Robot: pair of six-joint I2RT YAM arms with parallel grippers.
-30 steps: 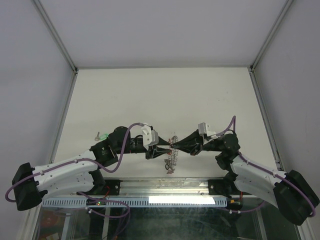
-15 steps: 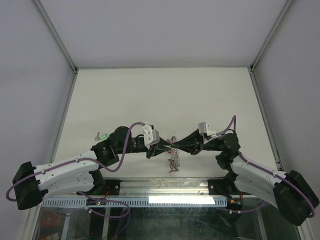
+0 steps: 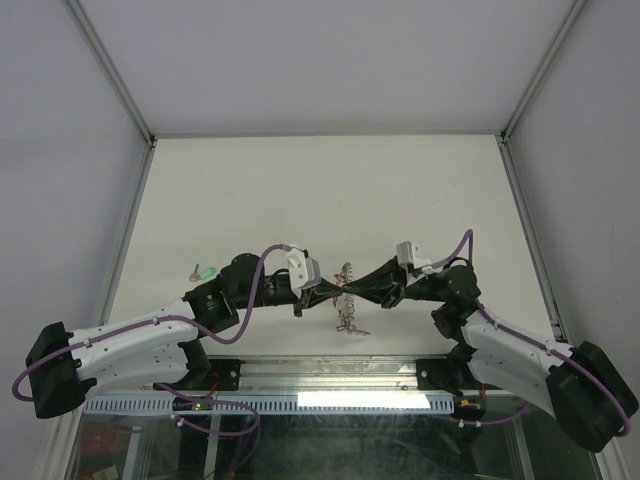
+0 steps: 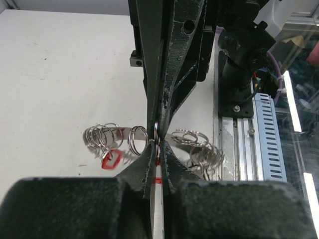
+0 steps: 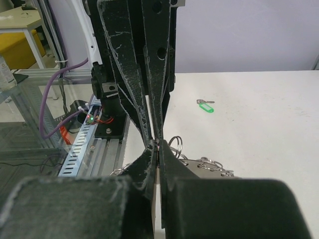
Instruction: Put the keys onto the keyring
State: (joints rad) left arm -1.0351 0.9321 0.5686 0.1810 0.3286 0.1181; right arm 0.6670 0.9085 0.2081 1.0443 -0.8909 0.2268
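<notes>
The keyring [image 3: 348, 308] is a grey metal piece strung with several small split rings [image 4: 110, 139], with a red tag [image 4: 111, 159] hanging off it. It hangs in the air above the table. My left gripper [image 3: 338, 292] [image 4: 157, 142] and right gripper [image 3: 353, 291] [image 5: 158, 147] meet tip to tip over it. Each is shut on a thin ring of it. A sliver of red shows in the slit between my left fingers; I cannot tell what it is. The green key [image 3: 206, 271] [image 5: 206, 106] lies alone on the table to the left. A red-tagged key is visible on the keyring.
A metal rail [image 3: 330, 375] [image 4: 269, 134] with cable ducting runs along the near table edge in front of the keyring. Grey walls with aluminium posts [image 3: 110, 70] enclose the white table [image 3: 330, 190] on three sides.
My left gripper's jaws have closed on the ring. The bunch of rings has shifted slightly to the right under the fingertips. The right gripper stays shut in place.
</notes>
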